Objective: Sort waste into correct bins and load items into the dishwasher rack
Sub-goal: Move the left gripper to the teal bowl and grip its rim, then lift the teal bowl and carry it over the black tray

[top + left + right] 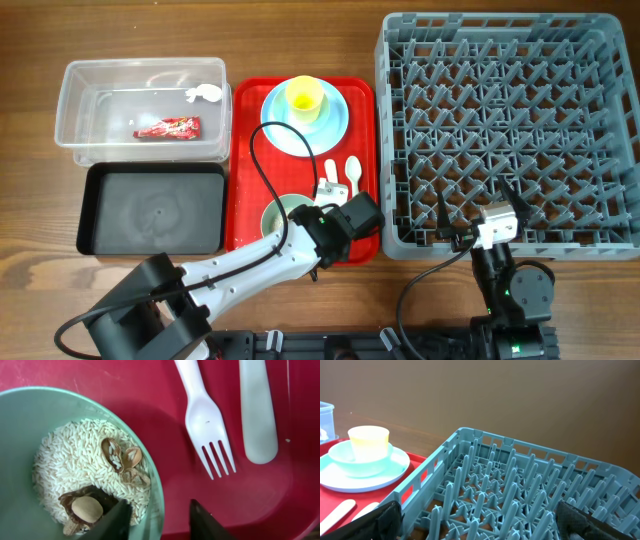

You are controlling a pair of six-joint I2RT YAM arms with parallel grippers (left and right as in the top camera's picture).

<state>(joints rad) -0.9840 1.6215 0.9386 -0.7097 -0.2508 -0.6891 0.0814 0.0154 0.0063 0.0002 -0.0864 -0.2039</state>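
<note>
My left gripper point(308, 216) point(159, 517) is open and straddles the right rim of the pale-green bowl point(280, 208) point(30, 425), one finger inside and one outside. The bowl holds rice and brown shell scraps point(85, 465). The white fork point(329, 180) point(205, 420) and spoon point(352, 174) point(257, 410) lie beside it on the red tray point(245, 150). The yellow cup point(304, 97) point(368, 440) sits in a light-blue bowl point(365, 462) on the light-blue plate point(338, 125) point(395, 472). My right gripper point(478, 205) point(485, 522) is open and empty over the front edge of the grey rack point(510, 130) point(520, 485).
The clear tub point(75, 100) at the back left holds the red wrapper point(167, 127) and the white tissue point(203, 94). The black tray point(150, 210) lies in front of it, to the left of the red tray. The left arm's cable loops over the red tray.
</note>
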